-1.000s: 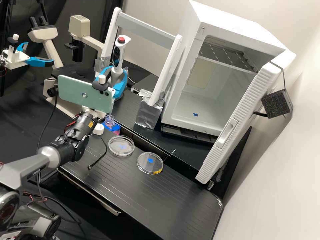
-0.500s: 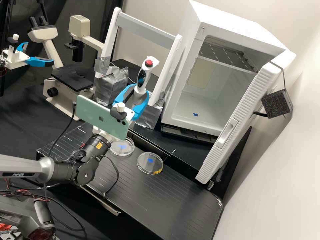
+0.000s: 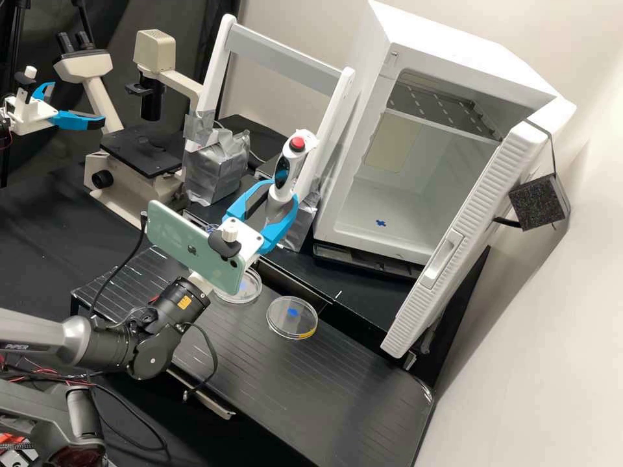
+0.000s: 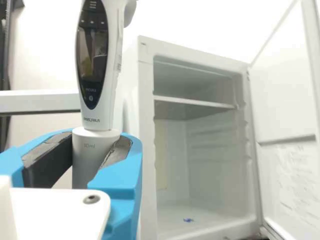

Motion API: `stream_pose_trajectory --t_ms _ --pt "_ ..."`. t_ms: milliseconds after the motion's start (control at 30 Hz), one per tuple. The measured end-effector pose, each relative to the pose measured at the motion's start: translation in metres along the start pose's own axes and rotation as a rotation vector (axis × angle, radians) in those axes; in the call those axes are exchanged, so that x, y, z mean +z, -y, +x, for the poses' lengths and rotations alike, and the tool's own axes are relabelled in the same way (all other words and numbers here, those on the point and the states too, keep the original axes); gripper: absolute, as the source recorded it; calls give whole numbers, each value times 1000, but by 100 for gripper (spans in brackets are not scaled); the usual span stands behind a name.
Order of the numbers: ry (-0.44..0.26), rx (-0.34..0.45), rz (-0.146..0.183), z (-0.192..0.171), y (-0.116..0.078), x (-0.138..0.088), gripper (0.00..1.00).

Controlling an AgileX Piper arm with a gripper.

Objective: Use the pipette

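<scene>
Reporter: A pipette (image 3: 281, 170), its red button (image 3: 297, 143) uppermost, stands close to upright in the grip of a single robot arm above a black laboratory counter (image 3: 350, 383).

Editor: And the claw (image 3: 281, 194)?

Reporter: Clamped on the pipette, with dark pads pressed to either side of the grey barrel (image 4: 91, 152), just under the white handle.

Editor: Which way does its long axis run?

Reporter: Steeply up and down, crosswise to the reach of the claw. In the high view the button end leans a little to the right, toward the open white cabinet (image 3: 467, 58).

Editor: Where does that leave the dishes?

Reporter: On the counter, lower than the pipette's handle and closer to the high camera. A clear dish with a yellow patch at its edge (image 3: 292, 318) lies well apart from the claw; a second clear dish (image 3: 252, 285) sits beside it, partly behind the mounted phone (image 3: 195, 250).

Editor: So what does the move turn on?

Reporter: On that offset, in my judgement. Using the pipette over either dish likely calls for bringing it back toward the high camera, axis kept steep, before any lowering. One caution: the lower barrel is masked by the claw, so how far the tip clears the counter is hard to say.
</scene>
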Motion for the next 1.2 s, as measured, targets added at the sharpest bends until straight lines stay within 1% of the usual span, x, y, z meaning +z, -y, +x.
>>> stream_pose_trajectory --t_ms 133,233,367,900,1200 --pt "10 18 10 -3 0 1 0" --pt "16 18 14 -5 1 2 0" --pt "25 20 13 -6 1 4 0" --pt "16 24 9 -7 1 1 0" --pt "12 14 14 -13 5 0 0"
